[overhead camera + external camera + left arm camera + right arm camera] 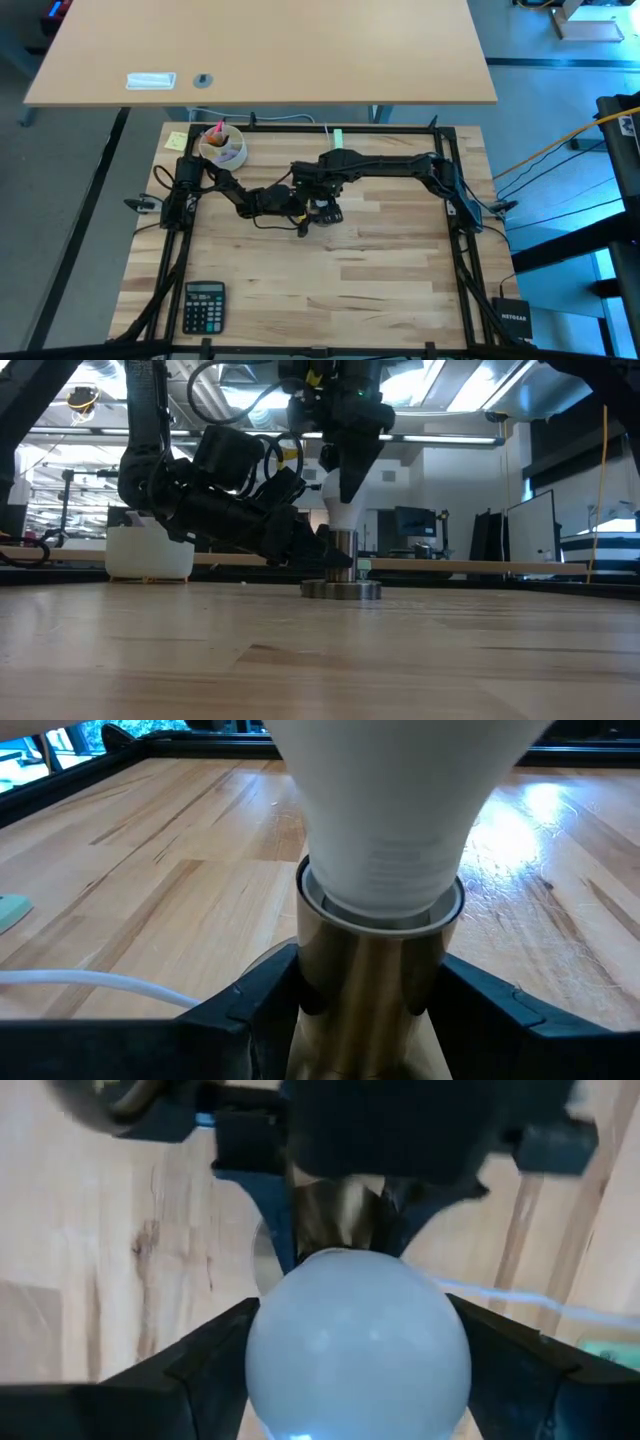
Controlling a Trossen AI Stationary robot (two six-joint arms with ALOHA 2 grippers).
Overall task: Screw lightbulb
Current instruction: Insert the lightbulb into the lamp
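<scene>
"NETGEAR" on black box point(515, 321); lightbulb point(357, 1345) between right end effector point(357, 1365) fingers

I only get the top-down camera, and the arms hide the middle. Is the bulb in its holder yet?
Observer: Yes. The low view shows the lightbulb standing upright, its neck inside the metal socket.
Operator: Is anything holding the socket?
Observer: The left gripper clamps it, with one finger on each side in the left wrist view.
Operator: Where's the other arm?
Observer: The right gripper hangs straight above, around the bulb's round top.
</scene>
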